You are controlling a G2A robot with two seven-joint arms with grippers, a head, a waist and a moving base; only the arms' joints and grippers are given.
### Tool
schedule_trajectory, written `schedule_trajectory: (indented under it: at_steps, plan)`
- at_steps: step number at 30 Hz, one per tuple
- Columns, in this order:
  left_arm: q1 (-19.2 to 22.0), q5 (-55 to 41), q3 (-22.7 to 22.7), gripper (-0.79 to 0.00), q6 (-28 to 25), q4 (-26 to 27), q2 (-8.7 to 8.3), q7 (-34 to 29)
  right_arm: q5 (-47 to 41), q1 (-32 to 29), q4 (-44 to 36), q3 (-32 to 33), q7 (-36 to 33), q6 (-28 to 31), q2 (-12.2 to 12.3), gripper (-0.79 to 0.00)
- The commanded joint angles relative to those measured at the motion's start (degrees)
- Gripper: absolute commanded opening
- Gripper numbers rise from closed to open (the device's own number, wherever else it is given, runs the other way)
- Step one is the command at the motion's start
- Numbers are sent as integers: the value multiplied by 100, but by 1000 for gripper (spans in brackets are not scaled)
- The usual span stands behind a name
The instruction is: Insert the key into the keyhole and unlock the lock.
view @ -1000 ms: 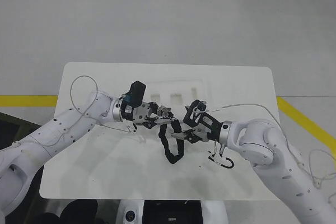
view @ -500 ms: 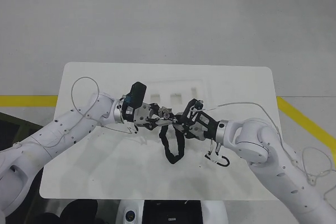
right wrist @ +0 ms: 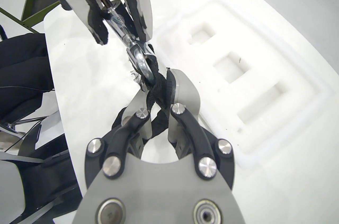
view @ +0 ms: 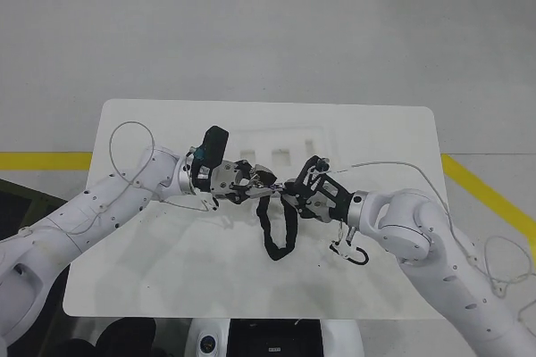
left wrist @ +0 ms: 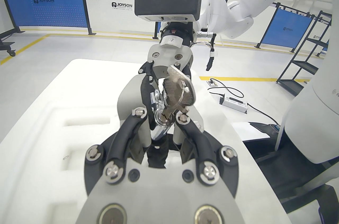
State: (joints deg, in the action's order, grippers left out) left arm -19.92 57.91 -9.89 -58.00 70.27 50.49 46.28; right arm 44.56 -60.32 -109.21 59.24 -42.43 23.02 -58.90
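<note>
I see my left pincer point(left wrist: 160, 115) part open around the lock point(left wrist: 159, 131), held above the counter point(view: 161, 277), with the key point(left wrist: 182, 95) seated in the keyhole point(left wrist: 165, 118). My right pincer point(right wrist: 156, 88) is pressed together on the lock's black cable point(right wrist: 158, 127)

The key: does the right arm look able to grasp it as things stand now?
Probably not yet. The right gripper is shut on the black strap of the lock. The key sticks out unblocked, but that gripper must let go first.
</note>
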Motion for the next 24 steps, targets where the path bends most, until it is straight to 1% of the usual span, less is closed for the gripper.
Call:
schedule_trajectory:
  at_steps: [1,2,8,14,16,18,20,21,22,23,24]
  plan:
    - [-17,-5,6,-628,0,-9,-4,0,2,-17,3,42,8,-58,2,-785]
    - [-27,-16,11,-646,0,-29,-4,0,12,-30,2,68,8,-105,4,-785]
    - [-56,-64,-5,-702,0,-175,1,0,-53,-171,-44,273,-21,-367,23,-785]
    - [-60,-53,-13,-736,0,-457,36,-1,-170,-190,23,409,-275,-786,24,-785]
    - [-49,-49,-44,-730,0,-552,57,-1,-192,-146,49,433,-364,-966,15,-785]
    - [-38,-48,-101,-683,0,-675,74,-5,-227,-115,81,448,-441,-1136,6,-785]
    - [-31,-63,-196,-496,0,-833,90,-27,-232,-73,106,442,-568,-1299,-3,-785]
    - [-26,-61,-248,-437,0,-898,98,-57,-228,-40,142,440,-641,-1387,-8,-785]
    - [-22,-60,-304,-197,0,-954,107,-87,-225,-4,176,422,-727,-1449,-14,-785]
    - [-27,-64,-359,0,0,-991,116,-105,-261,37,206,403,-775,-1483,-23,-785]
    - [-27,-57,-417,0,0,-1019,124,-117,-268,82,265,394,-810,-1546,-31,-785]
